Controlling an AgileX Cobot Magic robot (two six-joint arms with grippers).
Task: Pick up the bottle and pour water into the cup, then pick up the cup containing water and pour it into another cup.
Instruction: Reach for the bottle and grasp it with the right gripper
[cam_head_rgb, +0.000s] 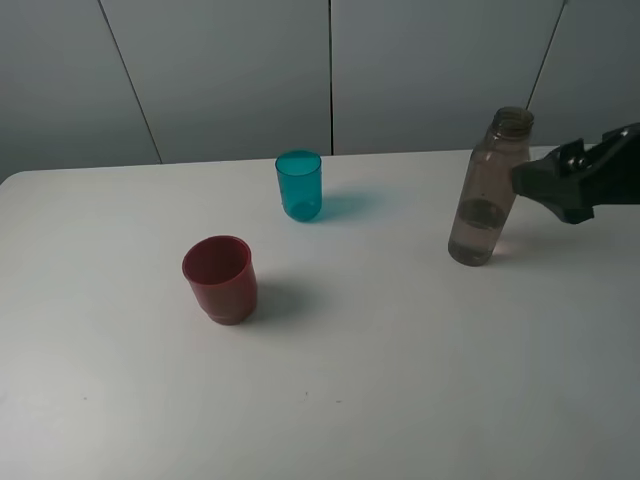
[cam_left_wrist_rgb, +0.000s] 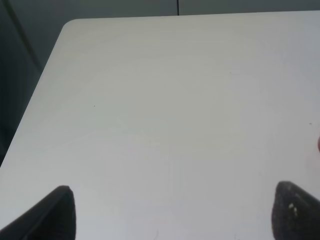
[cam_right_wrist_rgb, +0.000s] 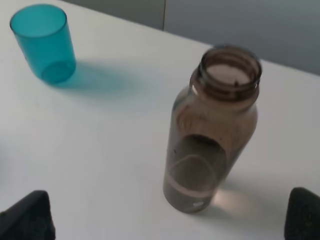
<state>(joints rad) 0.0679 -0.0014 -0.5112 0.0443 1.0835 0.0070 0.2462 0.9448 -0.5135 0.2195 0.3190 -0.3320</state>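
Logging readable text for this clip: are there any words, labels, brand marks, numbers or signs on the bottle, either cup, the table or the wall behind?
No readable text in any view.
bottle: bare tinted plastic, no label or print visible.
teal cup: plain, no marking.
red cup: plain, no marking.
table: blank white top.
wall panels: blank grey.

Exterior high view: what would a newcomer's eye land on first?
The tall tinted bottle, capless and part full of water, stands on the right of the table, with the open right gripper close beside it. The teal cup stands upright at the far middle, and the red cup sits nearer, to its left.
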